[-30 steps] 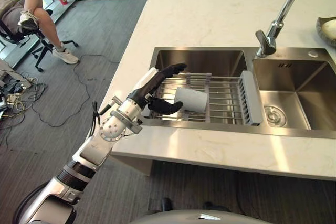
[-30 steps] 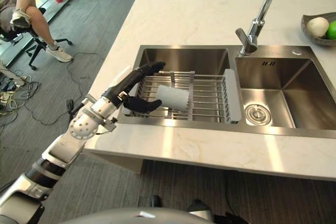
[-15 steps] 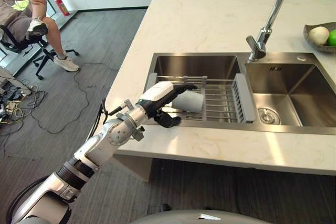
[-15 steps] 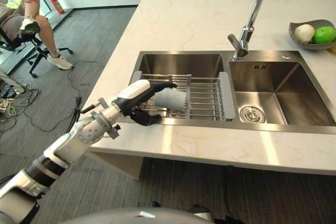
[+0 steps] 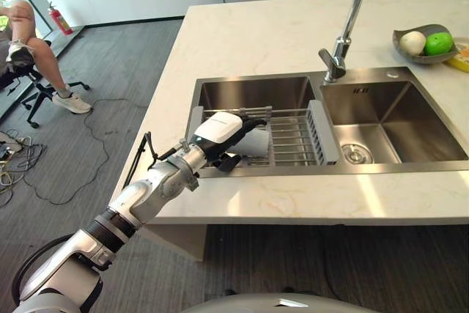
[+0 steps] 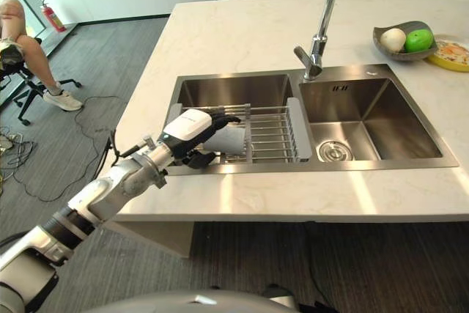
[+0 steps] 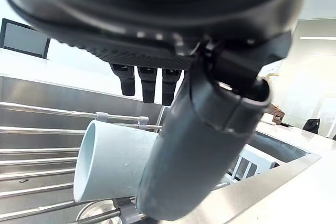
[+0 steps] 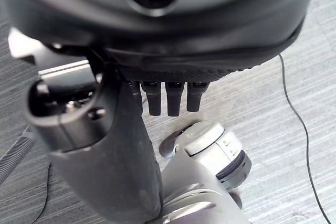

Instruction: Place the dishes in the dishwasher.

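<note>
The pale, smooth, cylindrical cup (image 5: 253, 143) on the wire sink rack (image 5: 293, 137) was reached by the left robot hand (image 5: 220, 133), fingers not yet curled round it.

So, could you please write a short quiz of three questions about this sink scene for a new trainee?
1. True or false: the left robot hand reaches the cup lying on its side on the wire rack.
2. Which basin holds the wire rack?
A. the one on the robot's left
B. the one on the robot's right
C. neither
3. Fill in: the bowl on the counter holds a white fruit and a ____ one.

Key: 1 true; 2 A; 3 green.
</note>
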